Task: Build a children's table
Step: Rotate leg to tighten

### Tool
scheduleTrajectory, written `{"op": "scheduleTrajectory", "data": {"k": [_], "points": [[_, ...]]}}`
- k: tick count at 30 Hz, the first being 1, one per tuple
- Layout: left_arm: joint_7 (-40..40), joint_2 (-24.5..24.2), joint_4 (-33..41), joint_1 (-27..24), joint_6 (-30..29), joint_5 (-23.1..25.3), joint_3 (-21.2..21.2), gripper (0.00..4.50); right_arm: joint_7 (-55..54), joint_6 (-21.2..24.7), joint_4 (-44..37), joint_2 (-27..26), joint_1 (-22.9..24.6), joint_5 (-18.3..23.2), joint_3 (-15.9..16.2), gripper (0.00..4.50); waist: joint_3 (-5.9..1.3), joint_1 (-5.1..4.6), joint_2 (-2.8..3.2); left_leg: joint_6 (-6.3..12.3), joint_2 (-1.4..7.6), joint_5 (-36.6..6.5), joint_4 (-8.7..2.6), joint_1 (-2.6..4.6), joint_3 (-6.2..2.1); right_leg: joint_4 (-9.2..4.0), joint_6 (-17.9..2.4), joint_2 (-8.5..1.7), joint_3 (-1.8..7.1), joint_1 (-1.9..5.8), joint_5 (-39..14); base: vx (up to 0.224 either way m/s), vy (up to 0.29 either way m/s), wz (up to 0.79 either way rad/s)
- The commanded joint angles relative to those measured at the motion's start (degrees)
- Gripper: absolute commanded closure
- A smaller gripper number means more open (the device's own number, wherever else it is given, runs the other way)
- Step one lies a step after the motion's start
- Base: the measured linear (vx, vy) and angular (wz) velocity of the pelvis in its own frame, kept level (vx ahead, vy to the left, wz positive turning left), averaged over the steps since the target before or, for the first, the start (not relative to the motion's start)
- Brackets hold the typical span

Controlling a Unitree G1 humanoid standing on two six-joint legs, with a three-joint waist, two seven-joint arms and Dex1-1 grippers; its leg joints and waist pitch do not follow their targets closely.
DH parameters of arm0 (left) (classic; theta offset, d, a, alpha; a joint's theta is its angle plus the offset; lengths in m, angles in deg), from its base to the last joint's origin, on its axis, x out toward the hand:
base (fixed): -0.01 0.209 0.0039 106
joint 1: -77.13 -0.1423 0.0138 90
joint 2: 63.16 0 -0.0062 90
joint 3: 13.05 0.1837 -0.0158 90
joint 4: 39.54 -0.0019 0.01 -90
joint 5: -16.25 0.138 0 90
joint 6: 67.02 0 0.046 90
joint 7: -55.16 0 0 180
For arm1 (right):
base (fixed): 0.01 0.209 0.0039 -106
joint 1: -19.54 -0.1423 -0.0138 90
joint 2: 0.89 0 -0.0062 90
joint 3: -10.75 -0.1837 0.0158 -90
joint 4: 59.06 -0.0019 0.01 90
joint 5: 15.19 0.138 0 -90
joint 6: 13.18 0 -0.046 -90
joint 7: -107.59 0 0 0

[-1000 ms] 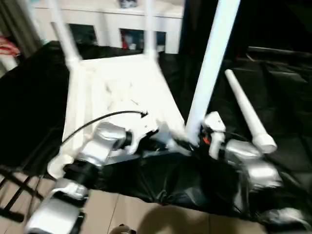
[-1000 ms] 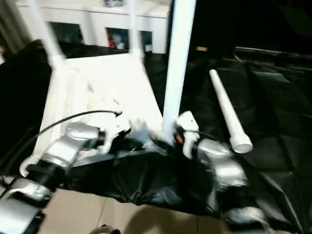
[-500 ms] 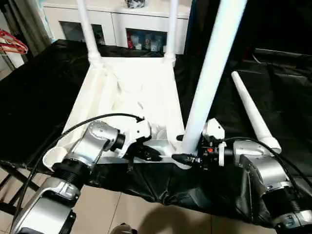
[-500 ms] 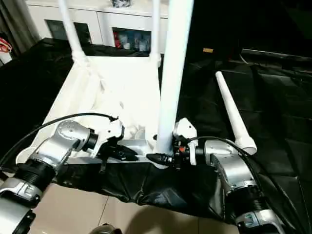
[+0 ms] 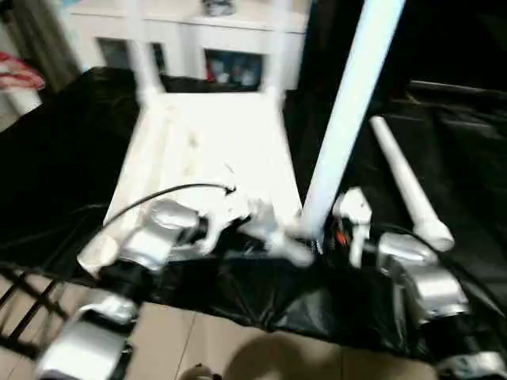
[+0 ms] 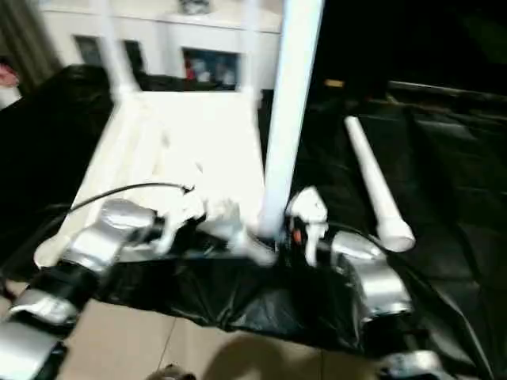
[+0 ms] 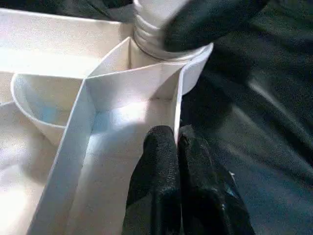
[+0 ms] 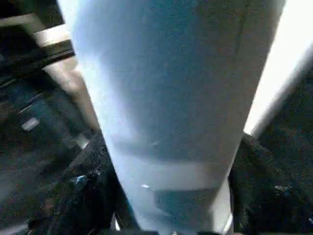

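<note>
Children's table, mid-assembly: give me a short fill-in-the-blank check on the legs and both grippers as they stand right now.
1. The children's table lies upside down with ___ legs standing in its corner sockets.
2. One loose leg lies on the ___ sheet beside the table.
3. The right gripper has its fingers on either side of the upright ___ at the near corner.
4. The left gripper is ___ on the table's near rim.

Missing words: three; black; leg; shut

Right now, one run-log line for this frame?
tabletop: upside down, three legs standing | left gripper: shut on rim | right gripper: around near leg | fourth leg: loose
</note>
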Motion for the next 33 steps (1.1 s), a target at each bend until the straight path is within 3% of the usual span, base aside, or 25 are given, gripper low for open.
{"op": "scheduleTrajectory", "data": {"k": [1, 3, 5, 9, 10, 13, 17, 22, 30, 33], "points": [[-6.67, 4.0, 0.3, 3.31, -0.41, -0.64, -1.49, 4.5, -4.62, 0.92, 3.35, -4.1, -0.4, -1.83, 3.2, 1.89, -3.59, -0.41, -0.24, -0.01, 3.22, -14.46, -4.41, 0.91, -2.04, -5.1, -9.51, -5.82, 2.89, 2.48, -20.56, 0.0, 0.0, 0.0], [-8.84, 5.04, -0.29, 3.71, -0.47, -0.08, -1.46, 4.5, -7.39, 1.5, 4.54, -5.37, -1.2, -2.22, 2.89, 1.89, -3.59, -0.7, -0.17, 0.6, 3.08, -13.65, -4.23, 0.8, -1.94, -5.12, -9.47, -5.7, 2.97, 2.53, -19.79, 0.0, 0.0, 0.0], [-15.36, 8.55, -2.16, 4.96, -1.31, 1.16, -1.64, 4.5, -16.52, 2.09, 9.21, -9.94, -4.46, -4.21, 2.57, 1.89, -3.63, -1.34, -0.08, 0.45, 2.98, -12.85, -4.25, 0.69, -1.9, -4.86, -10.18, -5.41, 2.92, 2.48, -17.73, 0.0, 0.0, 0.0], [-18.75, 11.26, -3.21, 5.71, -1.57, 1.38, -2.21, 4.5, -23.0, 0.62, 13.29, -14.43, -7.86, -4.64, 1.02, 1.89, -3.79, -1.74, 0.01, 0.66, 2.89, -12.46, -4.13, 0.64, -1.92, -4.9, -10.46, -5.59, 2.87, 2.74, -17.02, 0.0, 0.0, 0.0], [-18.74, 11.42, -3.25, 5.81, -1.44, 1.33, -2.13, 4.5, -22.86, 0.1, 13.84, -14.96, -8.32, -4.51, 0.8, 1.54, -3.9, -1.73, -0.06, 1.41, 2.95, -11.73, -4.05, 0.61, -1.8, -4.67, -10.67, -5.54, 2.99, 2.72, -14.73, 0.0, 0.0, 0.0], [-16.84, 10.49, -2.56, 5.19, 0.06, 1.47, -1.22, 4.5, -21.54, -0.01, 13.81, -14.94, -8.7, -4.04, 0.57, 1.33, -3.9, -1.77, -0.05, 2.29, 2.96, -10.71, -4.04, 0.47, -1.73, -4.46, -11.18, -5.42, 2.98, 2.83, -12.23, 0.0, 0.0, 0.0], [-11.64, 7.99, -0.73, 3.46, 1.43, 0.92, -0.67, 4.5, -17.92, -1.08, 12.22, -12.2, -8.04, -5.27, 2.05, 0.93, -3.86, -1.92, 0.01, 2.66, 3.01, -10.95, -4.08, 0.4, -1.74, -4.45, -11.43, -5.48, 2.97, 2.92, -12.39, 0.0, 0.0, 0.0], [-4.98, 4.63, 1.55, 1.82, 2.13, 0.02, 0.23, 4.5, -8.11, -2.62, 9.89, -7.49, -6.54, -4.9, 3.99, 0.93, -3.92, -1.9, -0.03, 3.24, 3.29, -10.71, -4.0, 0.59, -1.61, -4.22, -12.62, -5.47, 3.04, 2.88, -10.02, 0.0, 0.0, 0.0], [4.64, -0.41, 3.03, 1.23, 3.66, -1.23, 0.95, 4.5, 9.63, -2.9, 3.88, 1.11, -3.85, -2.93, 7.16, 0.93, -3.71, -0.9, -0.11, 3.54, 3.51, -11.45, -4.0, 0.63, -1.49, -4.27, -12.42, -5.42, 3.0, 2.77, -12.24, 0.0, 0.0, 0.0], [8.42, -2.66, 3.38, 1.08, 4.32, -1.28, 1.51, 4.5, 16.48, -2.92, 1.28, 4.53, -2.56, -2.09, 8.85, 0.93, -3.93, -0.05, -0.01, 3.9, 3.73, -10.84, -3.86, 0.86, -1.41, -4.03, -12.43, -5.49, 3.07, 2.63, -11.06, 0.0, 0.0, 0.0]]}}
